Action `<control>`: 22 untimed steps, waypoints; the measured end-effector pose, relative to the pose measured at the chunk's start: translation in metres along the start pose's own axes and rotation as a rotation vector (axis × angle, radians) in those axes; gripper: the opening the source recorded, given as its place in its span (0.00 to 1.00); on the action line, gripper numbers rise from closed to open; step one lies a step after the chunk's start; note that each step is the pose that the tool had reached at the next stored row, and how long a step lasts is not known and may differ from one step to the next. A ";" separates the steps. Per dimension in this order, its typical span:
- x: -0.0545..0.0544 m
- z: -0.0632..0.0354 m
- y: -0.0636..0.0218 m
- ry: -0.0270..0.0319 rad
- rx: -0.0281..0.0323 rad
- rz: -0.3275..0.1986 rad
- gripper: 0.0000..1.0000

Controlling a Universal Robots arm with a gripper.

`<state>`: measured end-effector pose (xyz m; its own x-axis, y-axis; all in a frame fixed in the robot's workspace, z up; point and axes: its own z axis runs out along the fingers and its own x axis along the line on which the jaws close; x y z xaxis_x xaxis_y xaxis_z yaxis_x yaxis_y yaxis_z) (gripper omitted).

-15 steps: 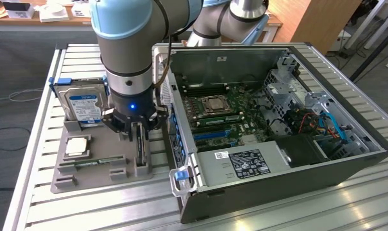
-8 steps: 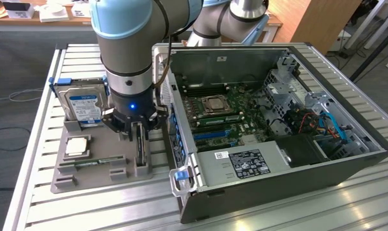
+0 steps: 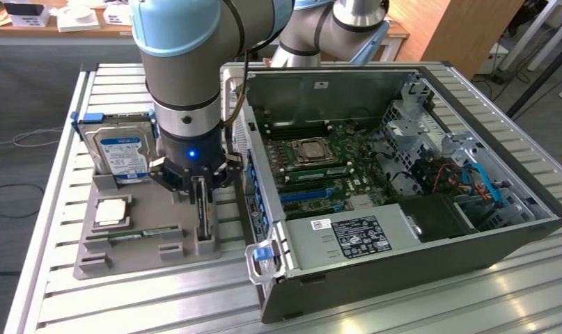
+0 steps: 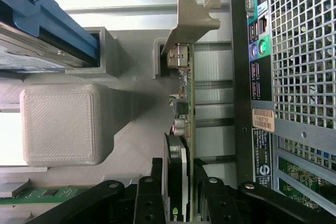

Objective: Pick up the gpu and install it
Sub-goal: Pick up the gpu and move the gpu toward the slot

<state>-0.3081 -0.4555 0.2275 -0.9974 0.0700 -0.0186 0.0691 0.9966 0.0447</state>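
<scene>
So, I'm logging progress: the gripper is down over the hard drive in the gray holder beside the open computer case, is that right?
Not quite. The gripper is down over the gpu, not the hard drive. The wrist view shows the card standing on edge right under it. The rest holds: it is in the gray holder beside the open computer case.

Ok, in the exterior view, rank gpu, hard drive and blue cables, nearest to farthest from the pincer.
1. gpu, right at the pincer, upright in the grey tray.
2. hard drive, to the exterior view's left, same tray.
3. blue cables, far to the exterior view's right, inside the case.
</scene>
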 end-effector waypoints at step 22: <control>-0.005 -0.0021 -0.0003 0.0182 0.0013 0.001 0.35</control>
<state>-0.3036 -0.4562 0.2296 -0.9975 0.0701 -0.0004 0.0700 0.9966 0.0434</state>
